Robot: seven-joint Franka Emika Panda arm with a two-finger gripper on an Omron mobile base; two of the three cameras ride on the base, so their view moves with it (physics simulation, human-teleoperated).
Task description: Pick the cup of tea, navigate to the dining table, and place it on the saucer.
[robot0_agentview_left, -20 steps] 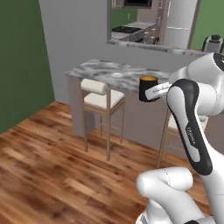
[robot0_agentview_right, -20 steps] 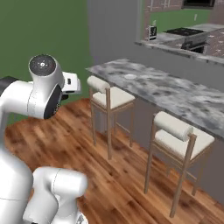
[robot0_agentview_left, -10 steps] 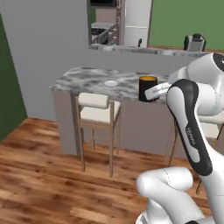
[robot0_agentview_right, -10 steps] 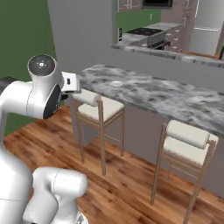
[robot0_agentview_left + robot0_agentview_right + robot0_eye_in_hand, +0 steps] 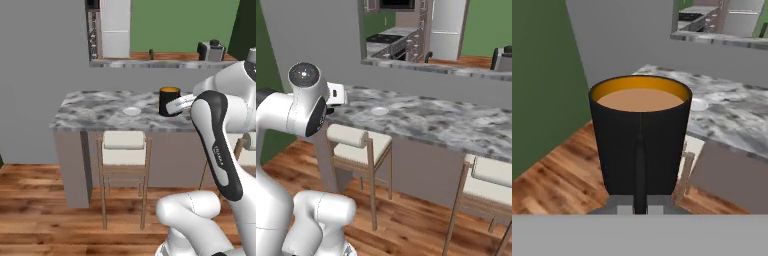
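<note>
The cup of tea (image 5: pixel 169 100), a black mug with orange-brown liquid at its rim, hangs in the air in front of the dining table (image 5: pixel 90 116). My gripper (image 5: pixel 178 105) is shut on its handle side. In the hand view the cup of tea (image 5: pixel 640 135) stands upright and close, its handle towards the camera, with my gripper (image 5: pixel 640 206) closed at its base. The white saucer (image 5: pixel 132 111) lies on the marbled top, left of the cup. The saucer (image 5: pixel 699 104) peeks out from behind the cup's right side, and the saucer (image 5: pixel 379 111) lies near the table's left end (image 5: pixel 421 122).
A wooden stool with a cream seat (image 5: pixel 123 142) is tucked under the table below the saucer; a second stool (image 5: pixel 488 175) stands farther right. Behind the table a grey wall carries a counter with a coffee machine (image 5: pixel 210 50). Wood floor lies between me and the table.
The whole picture has shifted, so the base has moved: the dining table now faces me more squarely and sits nearer. The cup stays in the shut gripper, held the same way.
</note>
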